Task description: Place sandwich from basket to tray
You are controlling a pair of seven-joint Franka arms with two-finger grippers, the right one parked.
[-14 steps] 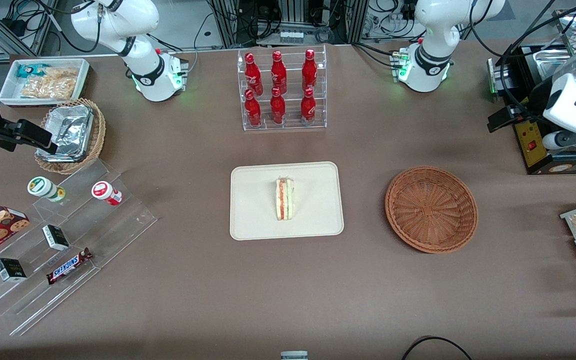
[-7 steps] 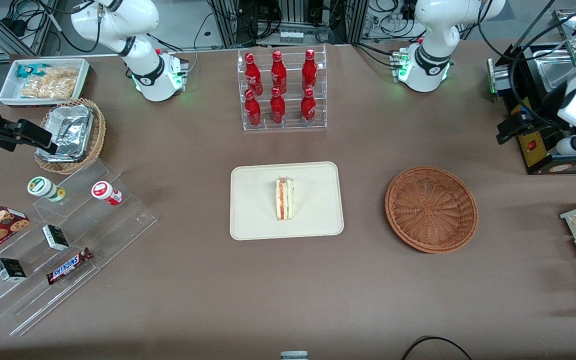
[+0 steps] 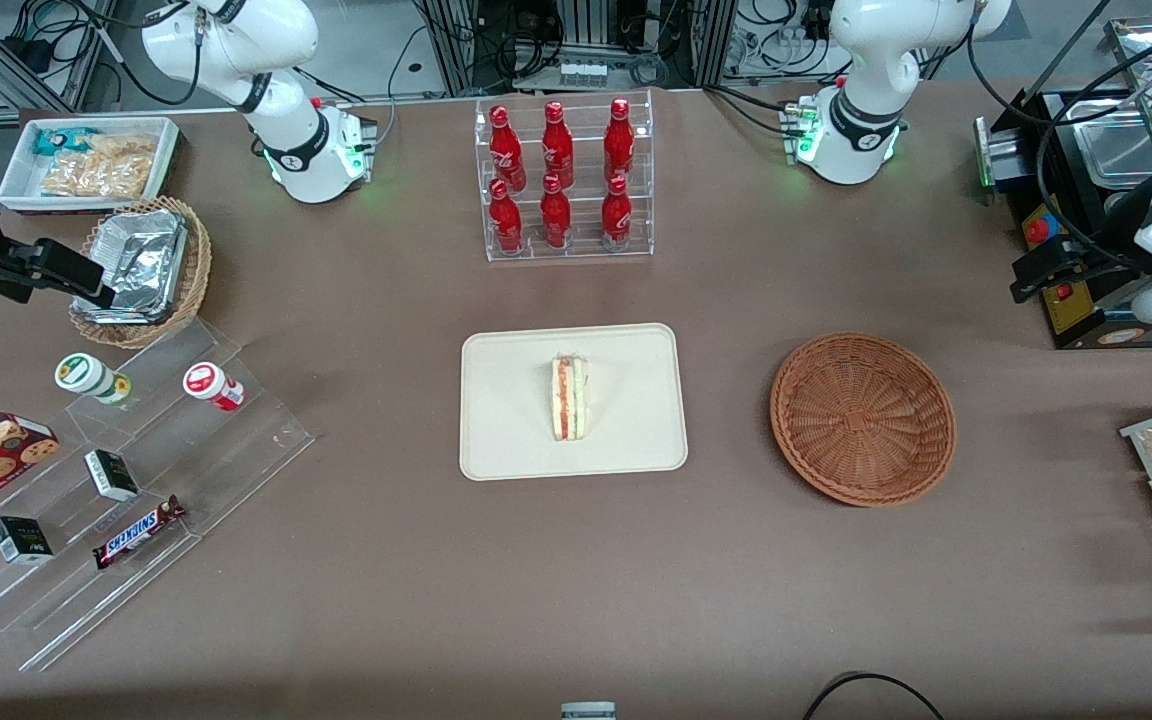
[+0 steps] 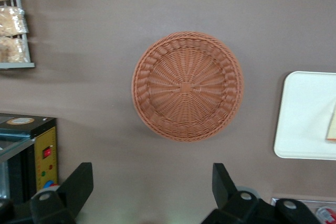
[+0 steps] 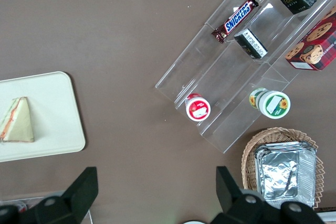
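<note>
The sandwich (image 3: 570, 398) stands on the tray (image 3: 506, 400) in the middle of the front frame, a pale wedge resting on its crust edge with its red and green filling edge showing along one side, roughly centred on the tray and clear of the rim. The basket (image 3: 863, 418) sits on the brown worktop (image 3: 386, 560) beside the tray, toward the working arm's end, apart from it, and its woven floor shows in full. The gripper (image 3: 1031, 275) hangs at the edge of the front frame, at upper mid-height, toward the working arm's end of the worktop, above the black machine with a yellow panel (image 3: 1061, 300) and farther from the front camera than the basket. It is well apart from the sandwich, with the basket standing between the two sideways. In the left wrist view the gripper (image 4: 152, 174) has its two dark fingers (image 4: 79, 182) spread wide with only bare worktop between them; the basket (image 4: 187, 86) shows whole, and a corner of the tray (image 4: 304, 114) appears with a sliver of the sandwich (image 4: 332, 127) on it. The right wrist view also shows the sandwich (image 5: 17, 120) standing upright on the tray (image 5: 52, 108).
</note>
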